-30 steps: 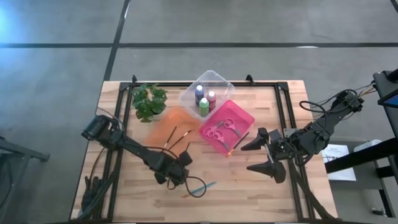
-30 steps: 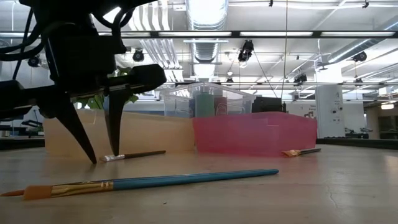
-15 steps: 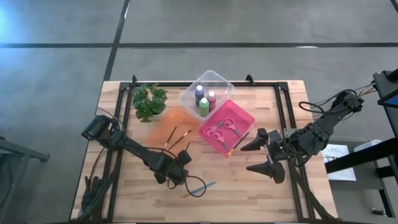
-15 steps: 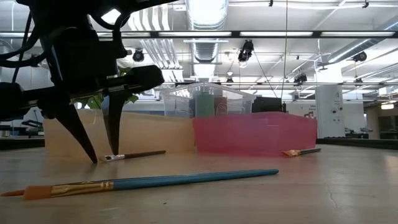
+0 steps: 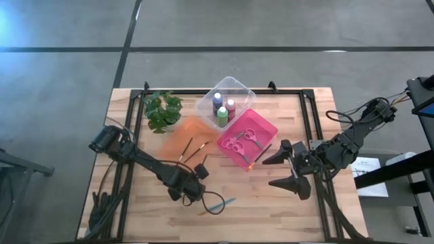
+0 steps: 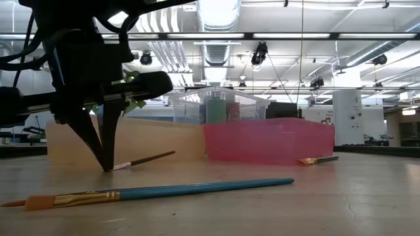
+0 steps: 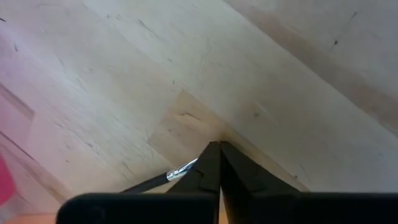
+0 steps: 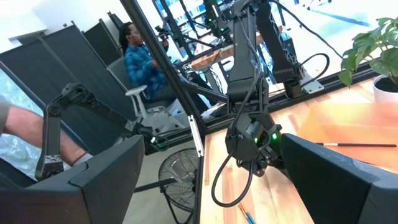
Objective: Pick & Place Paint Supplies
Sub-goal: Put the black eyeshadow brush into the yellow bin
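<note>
The left gripper (image 6: 105,167) stood tip-down on the bench (image 5: 271,203), jaws closed on a dark paintbrush (image 6: 144,160). The right gripper (image 5: 290,169) hovered beside the pink tray (image 5: 268,129), jaws wide open

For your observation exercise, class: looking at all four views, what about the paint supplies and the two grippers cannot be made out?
- High view: the left gripper hides its brush; the grip cannot be seen.
- Left wrist view: the thin brush is partly behind the shut fingers.
- Low view: paint bottles are blurred behind the clear tray; the scissors are hidden by the pink tray.
- Right wrist view: finger bases run off the frame.
</note>
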Controlling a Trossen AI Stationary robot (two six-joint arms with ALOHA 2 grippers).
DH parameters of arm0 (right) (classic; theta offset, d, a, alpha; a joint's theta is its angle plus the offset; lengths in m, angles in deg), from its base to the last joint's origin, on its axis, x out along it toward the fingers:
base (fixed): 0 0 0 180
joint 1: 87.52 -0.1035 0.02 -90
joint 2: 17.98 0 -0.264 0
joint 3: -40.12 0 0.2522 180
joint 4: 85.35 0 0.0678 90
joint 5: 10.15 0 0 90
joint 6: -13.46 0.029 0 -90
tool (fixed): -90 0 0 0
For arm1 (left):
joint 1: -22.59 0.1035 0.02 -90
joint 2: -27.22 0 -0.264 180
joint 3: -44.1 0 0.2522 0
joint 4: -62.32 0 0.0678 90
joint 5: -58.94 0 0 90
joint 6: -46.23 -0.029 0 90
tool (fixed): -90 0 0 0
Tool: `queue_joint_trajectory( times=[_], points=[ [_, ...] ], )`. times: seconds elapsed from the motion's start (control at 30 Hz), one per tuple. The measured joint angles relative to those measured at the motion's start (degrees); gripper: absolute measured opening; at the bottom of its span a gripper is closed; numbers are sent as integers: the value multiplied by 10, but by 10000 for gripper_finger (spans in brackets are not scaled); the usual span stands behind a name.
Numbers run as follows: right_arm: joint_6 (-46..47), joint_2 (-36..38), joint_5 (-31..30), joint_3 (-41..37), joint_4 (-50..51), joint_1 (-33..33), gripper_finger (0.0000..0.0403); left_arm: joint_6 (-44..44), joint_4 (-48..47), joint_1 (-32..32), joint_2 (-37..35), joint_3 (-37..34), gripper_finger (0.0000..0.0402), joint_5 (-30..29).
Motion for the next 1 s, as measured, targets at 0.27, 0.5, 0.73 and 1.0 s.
queue_joint_trajectory(
  times=[0.27, 0.5, 0.73, 1.0],
  points=[
    [0, 0, 0, 0, -2, 0, 370, 2, 0, -2, 0, 2, 7, 1],
    [0, 0, 0, 0, -4, 0, 370, 19, -17, -17, -12, 25, 3, 4],
    [-4, 0, 10, -4, -6, 0, 370, 31, -32, -32, -42, 56, 2, 2],
    [-4, 0, 11, -12, -14, 0, 370, 46, -65, -38, -61, 96, 1, -15]
  ],
)
